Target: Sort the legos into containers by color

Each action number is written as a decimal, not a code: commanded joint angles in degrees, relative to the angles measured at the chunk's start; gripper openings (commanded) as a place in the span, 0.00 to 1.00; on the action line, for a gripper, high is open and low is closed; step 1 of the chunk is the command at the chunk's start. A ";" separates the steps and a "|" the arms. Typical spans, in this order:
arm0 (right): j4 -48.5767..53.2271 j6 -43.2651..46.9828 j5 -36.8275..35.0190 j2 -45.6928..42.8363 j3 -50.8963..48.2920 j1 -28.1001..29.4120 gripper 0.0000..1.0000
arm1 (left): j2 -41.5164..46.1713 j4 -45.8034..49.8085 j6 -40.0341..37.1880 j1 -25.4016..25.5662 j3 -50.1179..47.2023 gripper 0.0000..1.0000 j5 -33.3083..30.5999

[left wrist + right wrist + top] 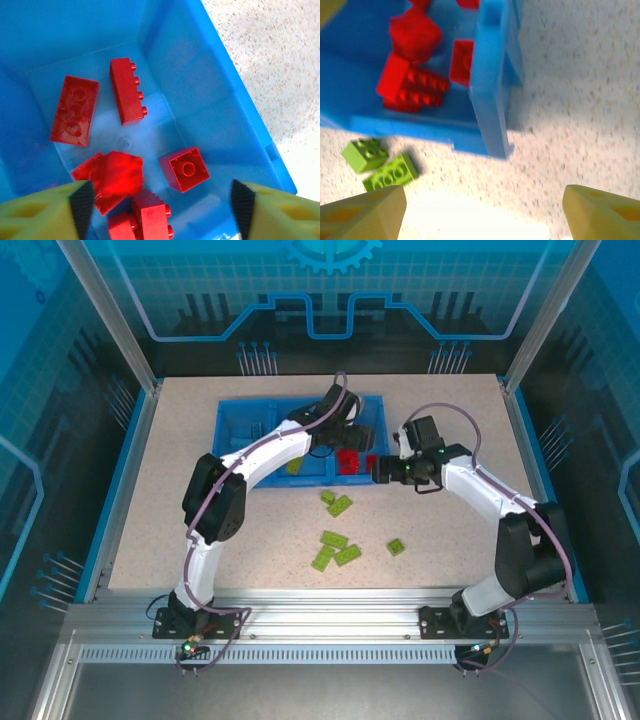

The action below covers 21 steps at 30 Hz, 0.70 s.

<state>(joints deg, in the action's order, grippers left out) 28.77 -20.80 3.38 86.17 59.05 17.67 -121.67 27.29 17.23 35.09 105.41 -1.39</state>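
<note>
Speckled beige surface (180, 460) fills a blue-walled cell, and both arms reach across it toward the far side. Left gripper (162, 202) hangs open over the right compartment (200, 75) of the tray (490, 100), its dark pads (82, 200) wide apart with nothing held between them. Under it lie the red legos (127, 95): one long brick on its side with studs pointing right, another long one beside it showing its hollow underside, a square one (185, 169) tilted and also hollow side up, and a small heap near the pads where one brick is blurred. Right gripper (482, 212) is open as well and empty, poised above bare surface just off the tray's near right corner. Just beside the tray's near wall, on the surface, lie two green legos (390, 172), close together but whether they touch I cannot tell. From above, four more green ones (334, 539) lie scattered nearer the arm bases, three in a loose cluster and one off to the right. A green brick lies inside the tray, left of the red ones.
</note>
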 commanded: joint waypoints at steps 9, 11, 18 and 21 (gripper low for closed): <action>13.33 -8.16 -2.54 -12.79 -13.62 11.00 0.82 | 12.80 -10.03 7.78 0.16 -10.25 0.99 7.34; 14.46 -9.08 -3.28 -13.57 -14.71 13.75 0.81 | 15.61 -11.94 9.08 -0.02 -13.69 0.99 7.72; 18.17 -10.76 -6.53 -11.95 -15.71 17.58 0.78 | 23.78 -16.99 14.64 -3.68 -26.34 0.99 10.61; 17.38 -10.59 -6.22 -10.07 -15.92 18.31 0.77 | 26.56 -18.10 15.87 -4.95 -31.05 0.99 10.26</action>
<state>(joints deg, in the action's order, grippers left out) 44.51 -30.26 -1.72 74.46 43.70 34.65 -97.45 11.68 30.06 31.40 78.08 7.40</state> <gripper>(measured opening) 0.769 0.988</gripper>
